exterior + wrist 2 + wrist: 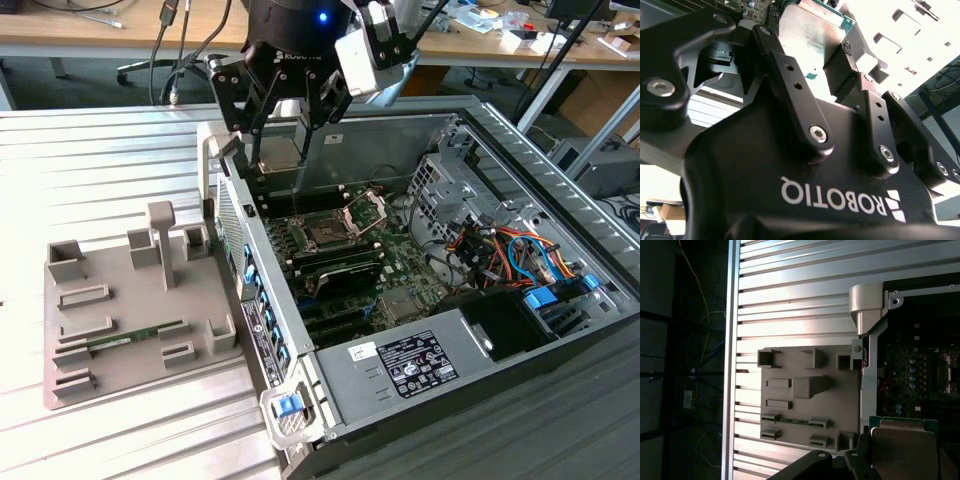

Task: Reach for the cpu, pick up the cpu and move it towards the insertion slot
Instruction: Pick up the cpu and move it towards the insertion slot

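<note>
The fingers (790,80) were clamped on the cpu (810,35), pinching it by its edges, with its silvery face showing between them in both wrist views. The gripper (283,158) hung in the air with the chip clear of everything, above the open case (262,320) and near the wall that faces the tray (110,300).

So the reach and the pick-up looked done to me. What was left was the carry. The slot (325,236) sat lower on the board and toward the exterior view's right of the gripper, well apart from the chip. Its bracket (366,212) stood tipped up and the dark socket was bare, ready as far as I could judge.

The tray lay just beside the case on a ribbed metal table (100,160) — long pale slats running across. One thin green memory stick (135,336) rested in a recess of the tray, and its other recesses looked empty.

Behind the table ran wooden desks (100,30) strewn with cables and small parts. Past the table's edge, in the first wrist view, the floor was dark with loose wires trailing.
</note>
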